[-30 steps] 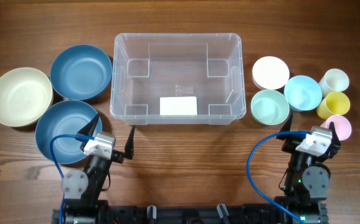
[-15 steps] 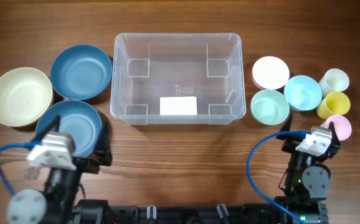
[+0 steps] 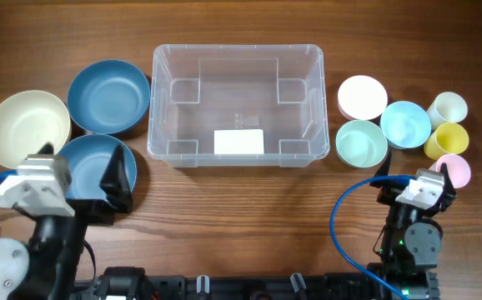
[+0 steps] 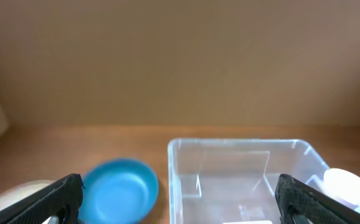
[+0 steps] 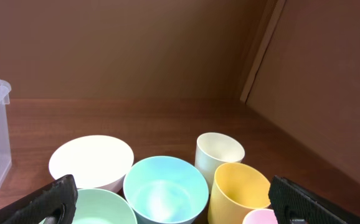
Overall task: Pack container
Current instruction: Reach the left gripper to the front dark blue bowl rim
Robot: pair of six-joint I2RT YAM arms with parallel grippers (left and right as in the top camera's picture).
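Observation:
The clear plastic container [image 3: 237,52] stands at the table's middle, with only a white label [image 3: 238,142] on its floor. It also shows in the left wrist view [image 4: 242,155]. My left gripper [image 3: 78,168] is open and empty, raised over the near blue bowl [image 3: 91,152], left of the container. In its wrist view the fingers [image 4: 180,208] frame the far blue bowl [image 4: 119,190] and the container. My right gripper [image 3: 414,173] is open and empty near the front edge, below the small bowls and cups; its wrist view shows its fingers [image 5: 174,208] wide apart.
On the left are a cream bowl [image 3: 26,127] and a far blue bowl [image 3: 107,96]. On the right are a white bowl [image 3: 362,96], mint bowl [image 3: 361,142], light blue bowl [image 3: 405,123], cream cup [image 3: 448,108], yellow cup [image 3: 446,139] and pink cup [image 3: 458,171].
My left arm has swung left and risen, from beside the container's front left corner to over the near blue bowl. The right arm has not moved.

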